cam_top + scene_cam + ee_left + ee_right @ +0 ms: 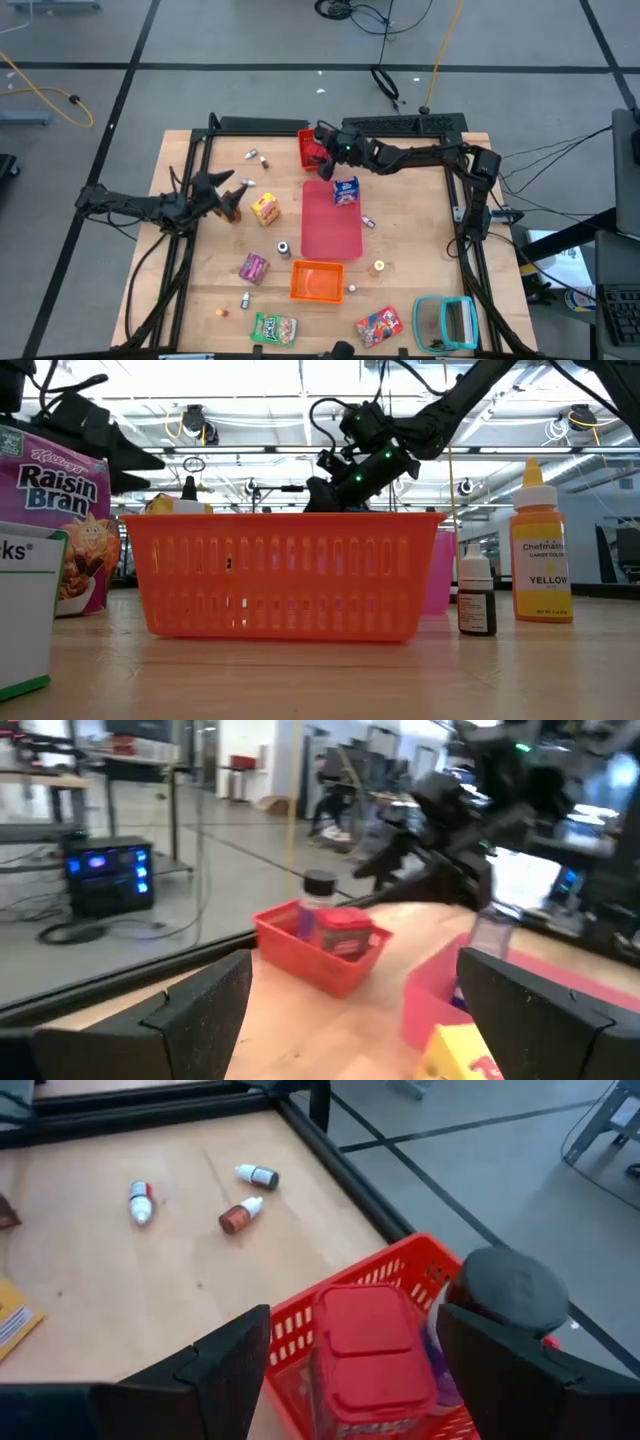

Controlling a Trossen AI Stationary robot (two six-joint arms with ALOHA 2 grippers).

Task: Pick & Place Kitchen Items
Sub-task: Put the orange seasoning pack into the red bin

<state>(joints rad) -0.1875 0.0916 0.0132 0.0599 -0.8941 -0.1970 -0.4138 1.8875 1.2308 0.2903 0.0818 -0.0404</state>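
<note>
A small red bin (pixel 310 150) stands at the table's far edge, holding a red-lidded jar (pixel 368 1348) and a dark-lidded jar (pixel 510 1288), both upright. My right gripper (pixel 350 1330) hovers open just above the bin, one finger to each side of the red-lidded jar and clear of it; it also shows in the high view (pixel 322 150). My left gripper (pixel 225 195) waits open at the table's left, pointing level, nothing between its fingers (pixel 200 1010). Loose on the table lie a blue carton (pixel 346 190), a yellow carton (pixel 265 208) and a pink-purple carton (pixel 253 267).
A pinkish-red bin (pixel 330 235) lies mid-table with an orange bin (pixel 317 281) at its near end. Green (pixel 273 328) and red (pixel 380 325) packets and a teal-framed object (pixel 445 322) lie by the near edge. Tiny bottles (pixel 240 1215) lie left of the red bin.
</note>
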